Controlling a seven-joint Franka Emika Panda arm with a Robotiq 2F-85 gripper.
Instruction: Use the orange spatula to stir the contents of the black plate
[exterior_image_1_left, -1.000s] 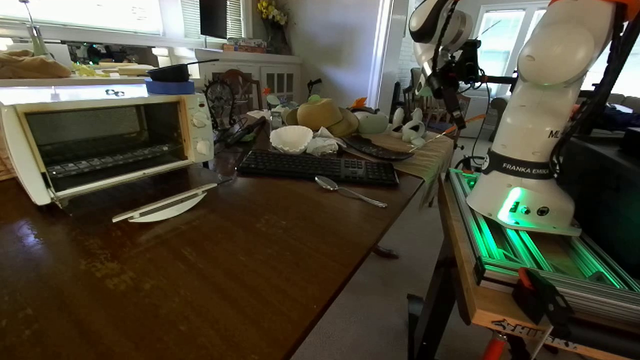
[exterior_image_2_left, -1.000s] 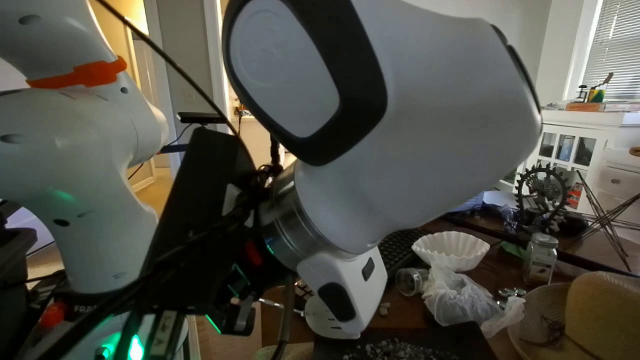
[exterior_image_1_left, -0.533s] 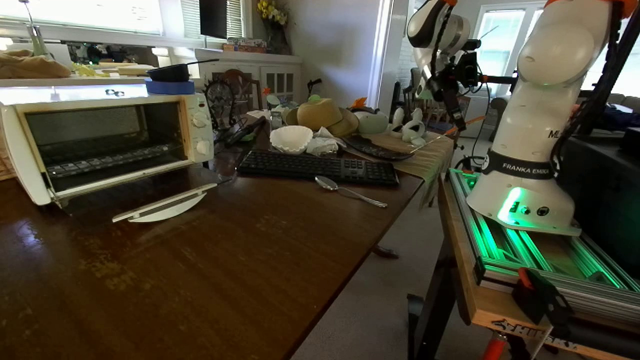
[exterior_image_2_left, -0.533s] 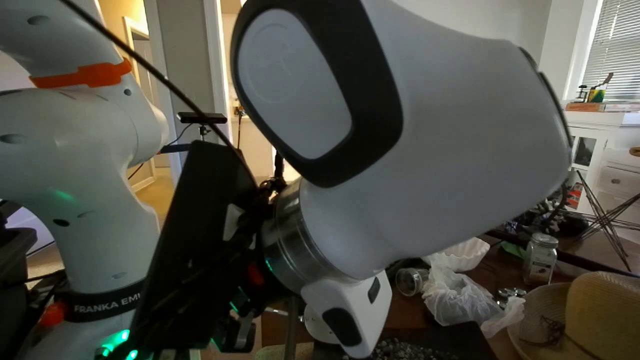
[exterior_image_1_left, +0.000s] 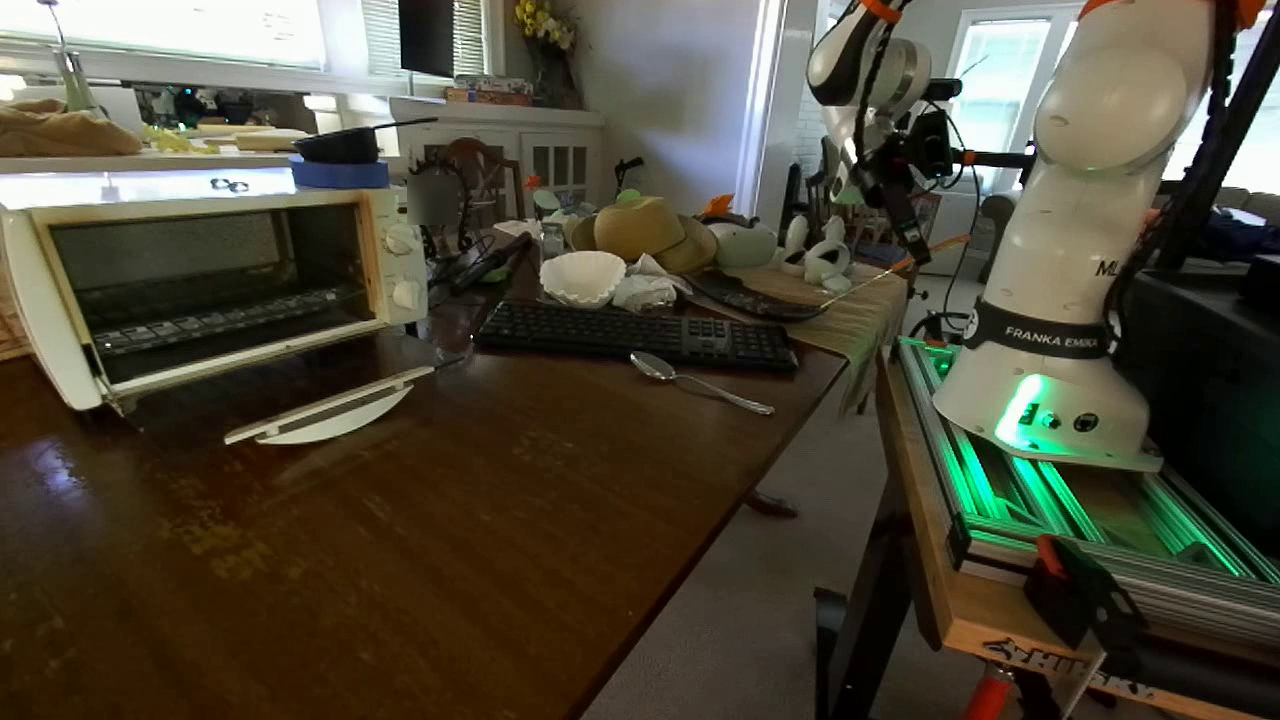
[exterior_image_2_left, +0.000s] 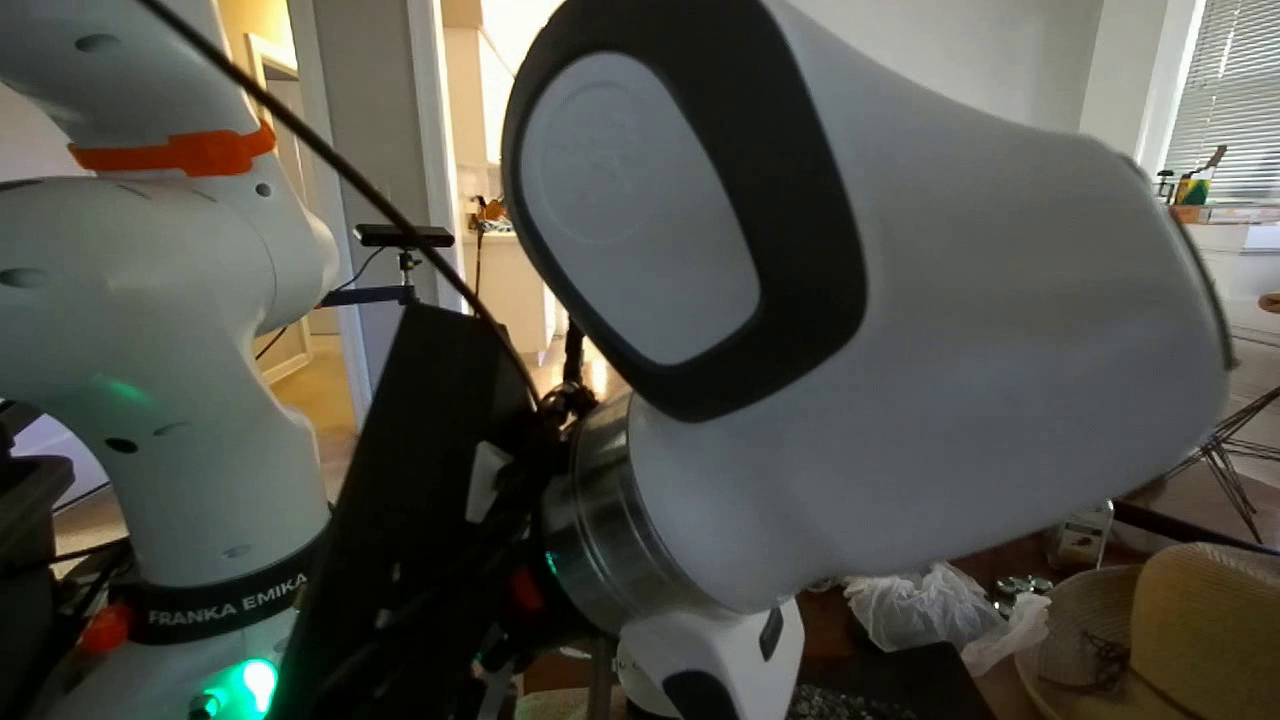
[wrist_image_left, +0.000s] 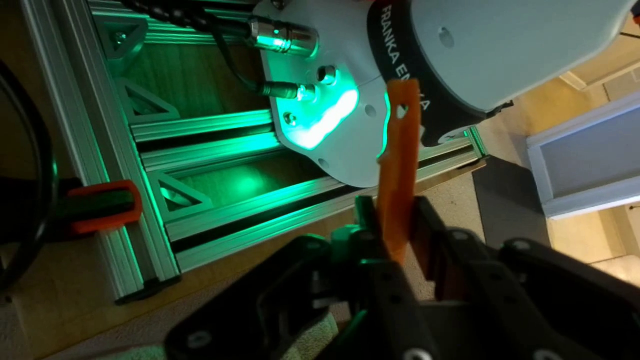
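Observation:
My gripper (wrist_image_left: 394, 212) is shut on the orange handle of the orange spatula (wrist_image_left: 398, 165), whose end sticks up past the fingertips in the wrist view. In an exterior view the gripper (exterior_image_1_left: 914, 248) hangs beyond the table's right edge, the spatula (exterior_image_1_left: 945, 245) slanting down to the left. Its thin shaft reaches the right end of the black plate (exterior_image_1_left: 790, 312); the small head is too far off to make out against the rim. Grey pebbles (exterior_image_2_left: 840, 704) lie on the plate (exterior_image_2_left: 925, 668), partly hidden behind the arm.
Near the plate are a keyboard (exterior_image_1_left: 640, 336), a white fluted bowl (exterior_image_1_left: 582, 278), a crumpled plastic bag (exterior_image_2_left: 925, 605) and a straw hat (exterior_image_2_left: 1200, 630). A metal spoon (exterior_image_1_left: 700, 384) lies closer to the table edge. The toaster oven (exterior_image_1_left: 225, 280) stands farther left.
The arm has shifted, moving right and down in the close exterior view and slightly left in the far one. The spatula's handle end sits slightly lower; the grip on it stays the same.

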